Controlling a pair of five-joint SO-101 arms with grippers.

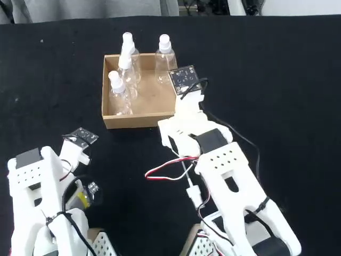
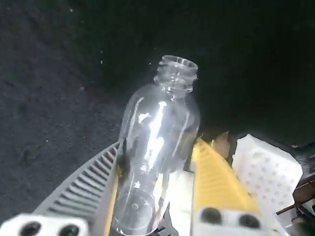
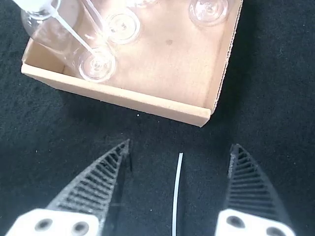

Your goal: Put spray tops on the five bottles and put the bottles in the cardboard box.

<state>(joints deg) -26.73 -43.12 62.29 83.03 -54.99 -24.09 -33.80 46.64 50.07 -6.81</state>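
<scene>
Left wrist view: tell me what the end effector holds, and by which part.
The left end effector grips the clear, uncapped bottle by its lower body, near the base; the neck is free.

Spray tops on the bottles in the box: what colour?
White spray tops on clear bottles; clearest in the high view.

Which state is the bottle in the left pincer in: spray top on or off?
Off: the bottle in the left pincer shows a bare, open threaded neck.

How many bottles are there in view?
5 bottles. Four, capped, stand in the box: two far, two nearer. The fifth bottle, uncapped, is in the left end effector.
</scene>
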